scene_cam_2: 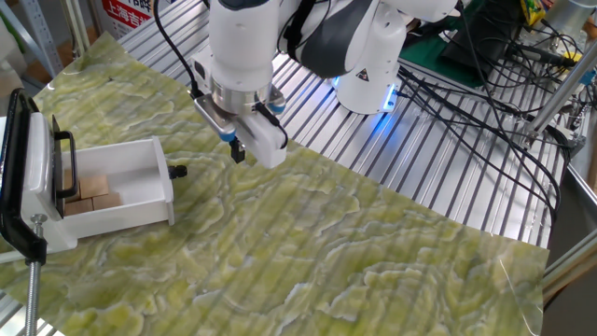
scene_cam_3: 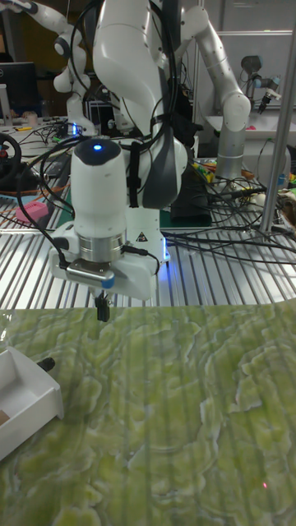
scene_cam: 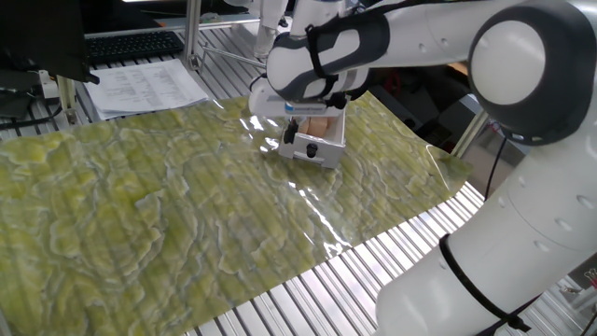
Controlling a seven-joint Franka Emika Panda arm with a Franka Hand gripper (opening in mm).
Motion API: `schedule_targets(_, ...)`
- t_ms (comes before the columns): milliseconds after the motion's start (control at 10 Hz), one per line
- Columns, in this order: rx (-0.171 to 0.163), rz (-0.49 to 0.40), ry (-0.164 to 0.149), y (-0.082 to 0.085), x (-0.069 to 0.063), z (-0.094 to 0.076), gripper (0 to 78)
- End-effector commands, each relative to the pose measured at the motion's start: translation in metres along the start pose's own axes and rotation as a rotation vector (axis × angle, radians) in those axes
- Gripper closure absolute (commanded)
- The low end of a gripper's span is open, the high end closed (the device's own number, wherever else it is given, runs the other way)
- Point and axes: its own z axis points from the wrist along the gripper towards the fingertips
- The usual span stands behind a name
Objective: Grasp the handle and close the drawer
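The drawer (scene_cam_2: 121, 187) is a small white box standing pulled out of its white housing (scene_cam_2: 37, 187), with tan wooden blocks (scene_cam_2: 91, 194) inside. The handle (scene_cam_2: 178, 172) is a tiny black knob on the flat front panel; it also shows as the handle (scene_cam_3: 45, 362) and the handle (scene_cam: 312, 149). My gripper (scene_cam_2: 238, 151) hangs above the green mat, to the right of the knob and apart from it. Its black fingers are pressed together with nothing between them. In the tall fixed view the gripper (scene_cam_3: 102, 311) sits above and right of the drawer (scene_cam_3: 29, 399).
A wrinkled yellow-green mat (scene_cam_2: 308, 252) covers a slatted metal table (scene_cam_2: 420, 177). Papers (scene_cam: 149, 86) and a keyboard (scene_cam: 131, 44) lie at the back. The arm's base (scene_cam_2: 368, 84) and cables (scene_cam_2: 485, 93) stand behind; another robot arm (scene_cam_3: 222, 90) is at the rear.
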Motion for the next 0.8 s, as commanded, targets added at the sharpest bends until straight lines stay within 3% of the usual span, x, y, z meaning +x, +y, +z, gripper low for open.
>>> schedule_targets(100,0.001,0.037,-0.009,-0.0019,-0.0001,0.0077,77.6)
schedule_targets(400,0.000,0.114,-0.003,-0.0021,0.0001,0.0095,77.6)
schedule_targets(700,-0.020,0.213,0.021,0.0009,0.0012,0.0093,77.6)
schedule_targets(800,-0.054,0.220,0.036,0.0009,0.0012,0.0093,77.6)
